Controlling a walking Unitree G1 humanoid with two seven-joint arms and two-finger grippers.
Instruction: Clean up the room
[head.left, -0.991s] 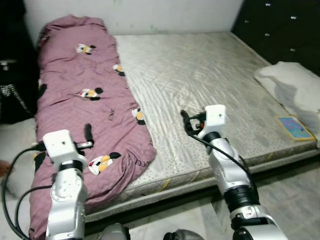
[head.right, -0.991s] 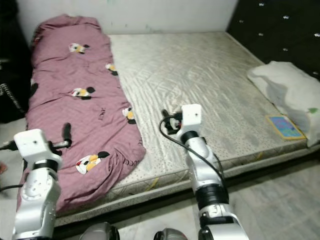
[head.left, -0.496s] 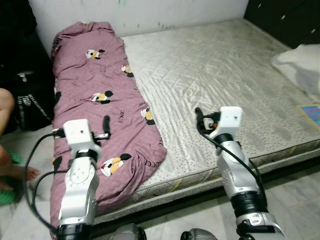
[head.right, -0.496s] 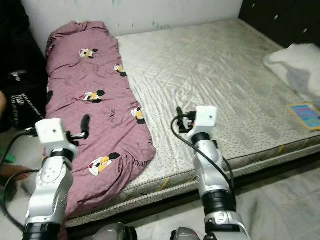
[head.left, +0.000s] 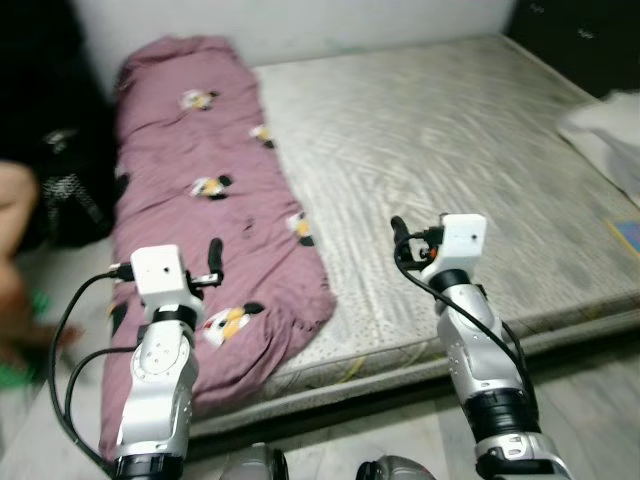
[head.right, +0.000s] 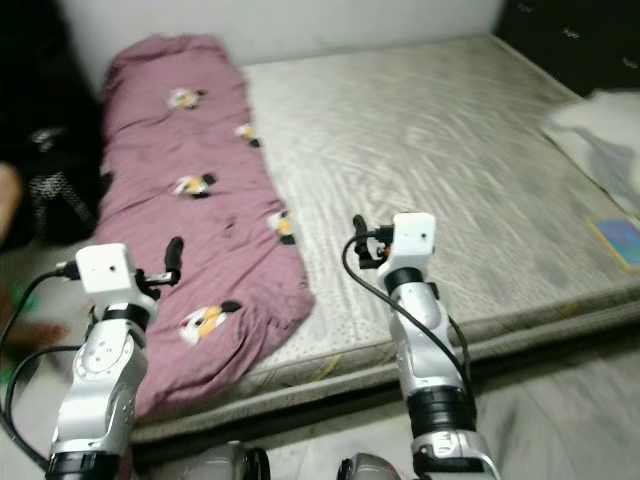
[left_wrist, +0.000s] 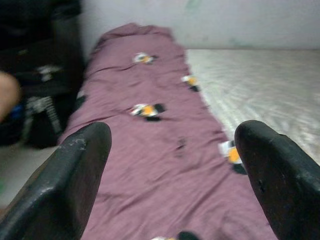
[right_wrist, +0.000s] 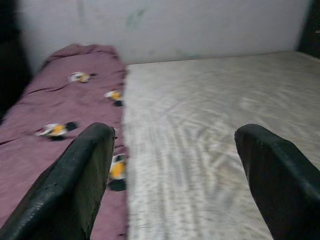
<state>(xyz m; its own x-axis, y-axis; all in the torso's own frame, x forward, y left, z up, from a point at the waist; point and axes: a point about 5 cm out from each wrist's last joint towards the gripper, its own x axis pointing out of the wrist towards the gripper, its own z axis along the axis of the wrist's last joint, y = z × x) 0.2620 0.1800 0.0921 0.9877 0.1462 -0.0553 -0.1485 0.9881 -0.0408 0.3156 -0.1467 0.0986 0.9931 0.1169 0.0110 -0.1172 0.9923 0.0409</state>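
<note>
While blurry, both hands (head.left: 214, 262) (head.left: 398, 238) seem open.

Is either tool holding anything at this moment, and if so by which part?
Nothing is held. The left tool hangs open above the purple blanket, and the right tool hangs open over the mattress.

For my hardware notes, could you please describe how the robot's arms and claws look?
Both arms are silver, jointed segments topped by a white boxy wrist block, with black cables looping alongside. The left claw and right claw each have two long black fingers.
</note>
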